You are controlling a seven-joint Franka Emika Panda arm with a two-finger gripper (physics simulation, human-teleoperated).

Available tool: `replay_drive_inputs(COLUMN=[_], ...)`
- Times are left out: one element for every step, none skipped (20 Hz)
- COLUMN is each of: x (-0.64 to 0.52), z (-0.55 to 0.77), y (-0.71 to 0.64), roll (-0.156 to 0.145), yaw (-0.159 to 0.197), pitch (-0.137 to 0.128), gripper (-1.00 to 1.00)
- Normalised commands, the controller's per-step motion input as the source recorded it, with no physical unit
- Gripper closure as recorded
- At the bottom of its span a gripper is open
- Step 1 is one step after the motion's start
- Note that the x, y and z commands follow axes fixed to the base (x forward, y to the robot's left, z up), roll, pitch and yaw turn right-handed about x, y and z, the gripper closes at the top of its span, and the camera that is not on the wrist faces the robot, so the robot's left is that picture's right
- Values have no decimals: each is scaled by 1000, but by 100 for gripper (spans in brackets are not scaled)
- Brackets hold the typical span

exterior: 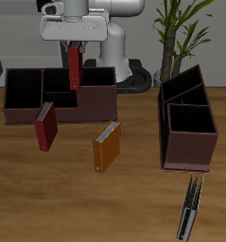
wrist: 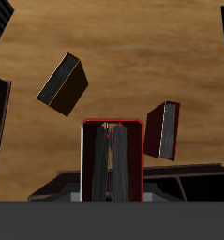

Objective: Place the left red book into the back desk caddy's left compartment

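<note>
One gripper (exterior: 75, 44) clamps left red book (exterior: 75, 66) above back desk caddy (exterior: 60, 106); wooden table (exterior: 86, 203).

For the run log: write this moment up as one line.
end effector: shut on left red book | book: lifted, upright, above back desk caddy | not yet in left compartment | other red book: on table

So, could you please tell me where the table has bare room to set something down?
Bare wood lies along the table's front edge, forward of the second red book and the orange book, and between the orange book and the narrower caddy. It is crowded by the back desk caddy, where the end effector holds the left red book.
</note>
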Motion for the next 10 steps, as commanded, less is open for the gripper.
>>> replay_drive_inputs(x=[-407,-480,-412,-255,-191,-545,-405,-306,-313,-323], z=[29,47,88,3,4,-104,-35,-52,-10,-43], y=[-413,-371,-246,-310,-212,-504,-396,-256,-378,-282], roll=[-22,39,42,-22,-34,47,-51,49,-60,-7], yaw=[76,89,149,72,-18,84,51,82,48,65], pitch=[-14,-55,-95,-12,-15,-16,-56,18,-24,-22], gripper=[100,100,100,100,100,100,100,100,100,100])
